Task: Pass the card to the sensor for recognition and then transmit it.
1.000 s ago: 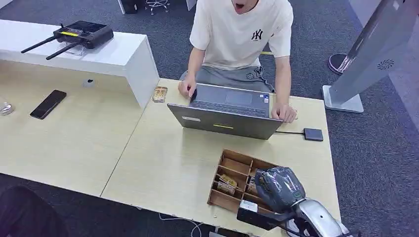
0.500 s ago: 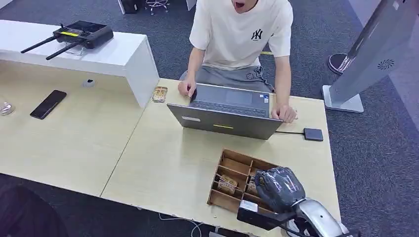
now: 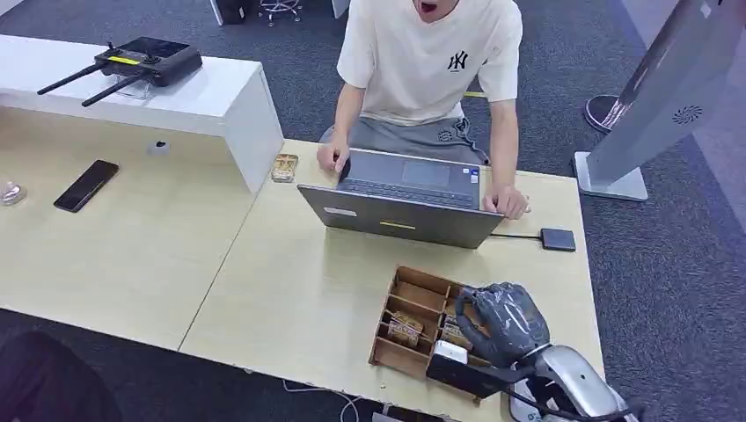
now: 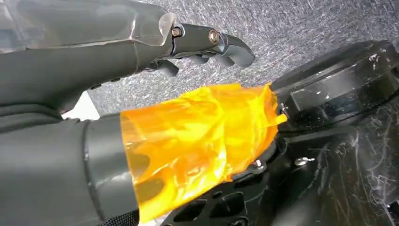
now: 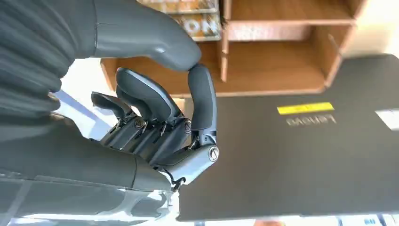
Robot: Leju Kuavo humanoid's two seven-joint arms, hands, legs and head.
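The right hand (image 3: 503,322) hovers over the wooden card organizer (image 3: 413,308) with thumb and fingertip touching on nothing, cards (image 3: 405,327) lying in the organizer's middle slots, so a misaligned reach could catch a divider or drag the organizer off the desk (image 3: 290,290) edge.

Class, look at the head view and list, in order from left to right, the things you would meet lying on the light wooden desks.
Black phone → small tan object by the white shelf → open laptop → wooden compartment tray → right hand → small black box on a cable.
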